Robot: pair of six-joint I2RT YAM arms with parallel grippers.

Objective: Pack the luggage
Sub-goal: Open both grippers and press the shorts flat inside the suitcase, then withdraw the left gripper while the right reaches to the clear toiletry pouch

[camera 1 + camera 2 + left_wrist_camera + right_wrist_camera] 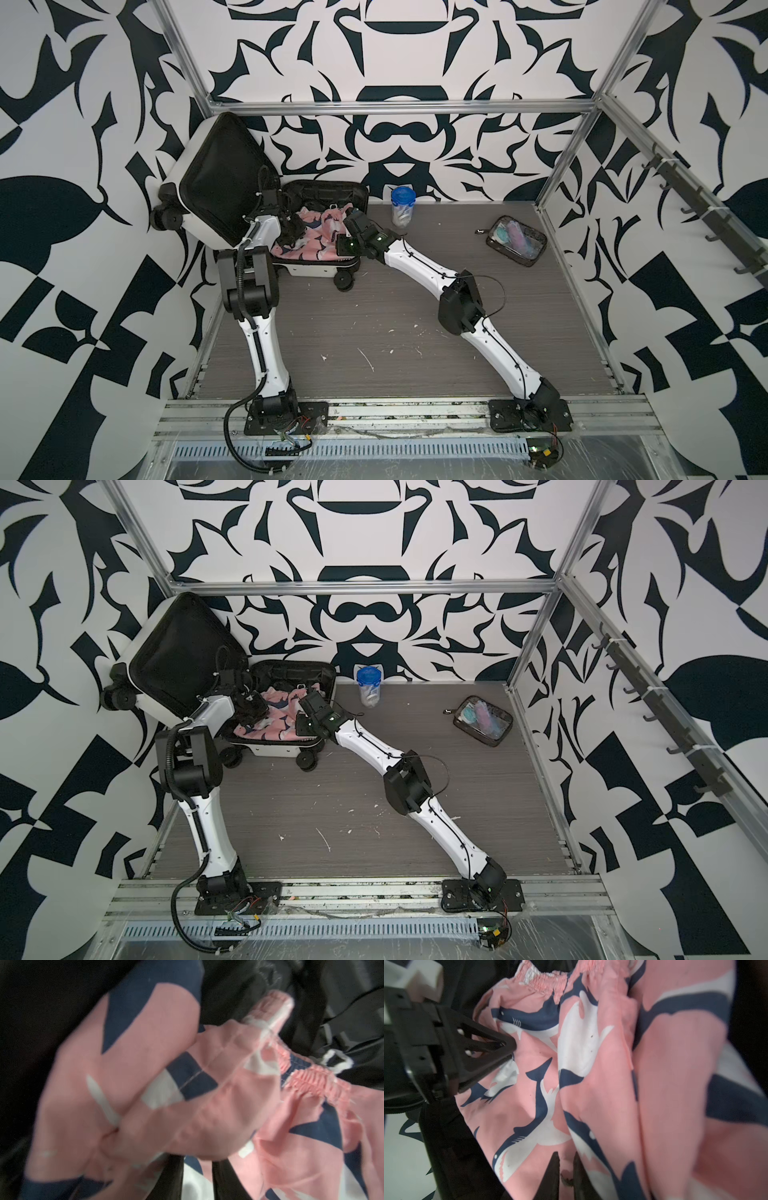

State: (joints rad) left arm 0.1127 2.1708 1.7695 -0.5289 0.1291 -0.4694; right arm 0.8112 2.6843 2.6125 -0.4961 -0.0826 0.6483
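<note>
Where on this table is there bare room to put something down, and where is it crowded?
Free: the wide tabletop between the left arm and the right arm, and the strip between jar and pouch. Crowded: inside the luggage, where left gripper and right gripper are both on the pink shorts.

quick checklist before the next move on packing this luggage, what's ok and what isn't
1. Lid of the luggage open, leaning back: ok.
2. The shark-print shorts lie in the base: ok.
3. Shorts fully inside the rim: cannot tell.
4. The left pincer closed on the shorts: ok.
5. The right pincer pinching the shorts: ok.
6. The blue-lidded jar and clear toiletry pouch packed: not ok, both on the table.
</note>
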